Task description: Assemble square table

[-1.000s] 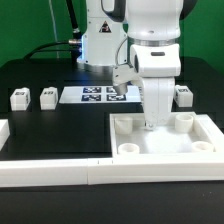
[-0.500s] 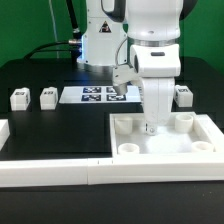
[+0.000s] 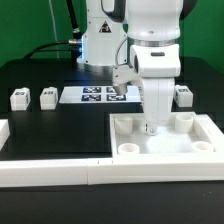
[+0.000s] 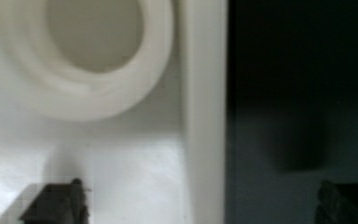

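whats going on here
A robot arm is working on a square table. Its fingers are open and down low over the white table top, close to a corner socket, holding nothing. The legs lie loose on the black table, none fitted yet.

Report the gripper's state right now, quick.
Gripper: open, fingers wide apart, gripping nothing, low over the edge of the square table top.
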Action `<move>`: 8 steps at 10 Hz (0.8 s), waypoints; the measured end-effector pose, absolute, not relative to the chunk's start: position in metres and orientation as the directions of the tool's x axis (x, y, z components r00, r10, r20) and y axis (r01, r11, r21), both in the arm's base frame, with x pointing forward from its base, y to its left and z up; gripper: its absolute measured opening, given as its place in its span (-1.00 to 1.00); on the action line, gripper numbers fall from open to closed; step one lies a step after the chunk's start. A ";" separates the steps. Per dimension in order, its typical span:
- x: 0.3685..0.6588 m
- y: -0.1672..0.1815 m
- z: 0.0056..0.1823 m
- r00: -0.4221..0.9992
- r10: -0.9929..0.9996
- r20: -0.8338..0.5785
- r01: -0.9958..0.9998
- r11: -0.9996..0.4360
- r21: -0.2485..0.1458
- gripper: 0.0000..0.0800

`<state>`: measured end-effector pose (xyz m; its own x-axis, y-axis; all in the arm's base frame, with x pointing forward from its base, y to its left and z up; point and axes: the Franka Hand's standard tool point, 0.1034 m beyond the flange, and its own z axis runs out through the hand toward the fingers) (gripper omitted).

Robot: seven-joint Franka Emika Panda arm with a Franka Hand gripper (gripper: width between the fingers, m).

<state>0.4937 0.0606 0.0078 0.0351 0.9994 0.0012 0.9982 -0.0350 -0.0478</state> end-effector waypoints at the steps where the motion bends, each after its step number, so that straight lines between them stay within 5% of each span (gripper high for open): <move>1: 0.491 0.063 0.013 0.076 0.997 -0.005 0.996 -0.076 -0.048 0.62; 8: 0.474 0.124 0.058 0.604 0.796 -0.051 0.796 -0.605 -0.018 0.62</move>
